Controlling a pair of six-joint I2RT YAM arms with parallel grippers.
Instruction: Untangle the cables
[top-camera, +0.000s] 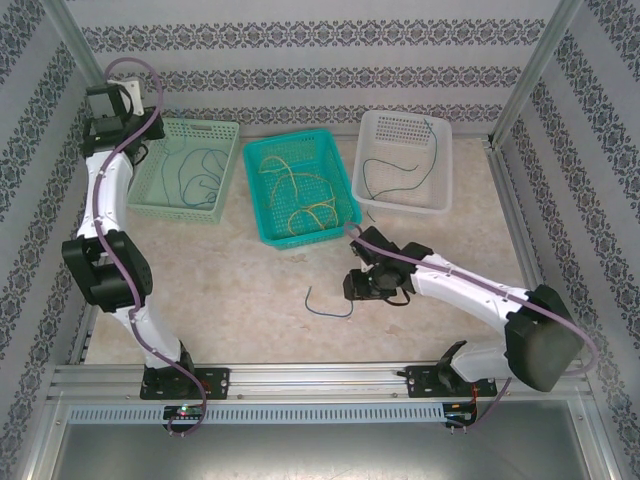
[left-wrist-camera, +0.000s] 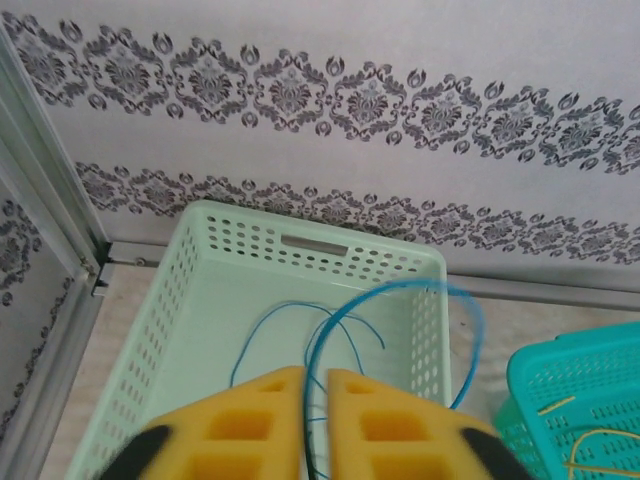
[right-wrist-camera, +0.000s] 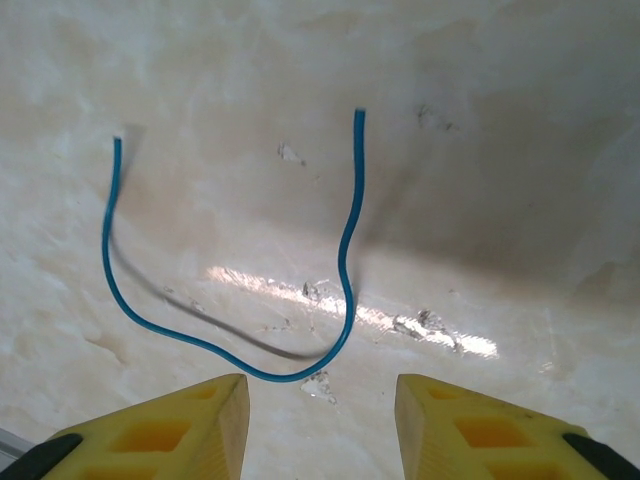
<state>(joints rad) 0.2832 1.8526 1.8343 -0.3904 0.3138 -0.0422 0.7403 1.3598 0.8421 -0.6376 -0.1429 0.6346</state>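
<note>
Three baskets (top-camera: 256, 200) hold cables (top-camera: 290, 180); left hand (left-wrist-camera: 316, 375) barely ajar around blue cable (left-wrist-camera: 400, 287), right hand (right-wrist-camera: 320, 385) half-open, empty.

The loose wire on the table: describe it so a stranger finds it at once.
Find the teal basket, the middle one of three. In front of it, beside the right gripper, a blue wire lies curved on the bare table. It alone is outside any basket.

One blue cable (right-wrist-camera: 285, 378) lies loose in a U on my surface (right-wrist-camera: 480, 150). Yellow cables (top-camera: 312, 210) curl in the teal basket (top-camera: 300, 240), blue ones (left-wrist-camera: 345, 315) loop in the pale green basket (left-wrist-camera: 180, 290), and a dark one (top-camera: 436, 150) lies in the white basket (top-camera: 400, 207).
</note>
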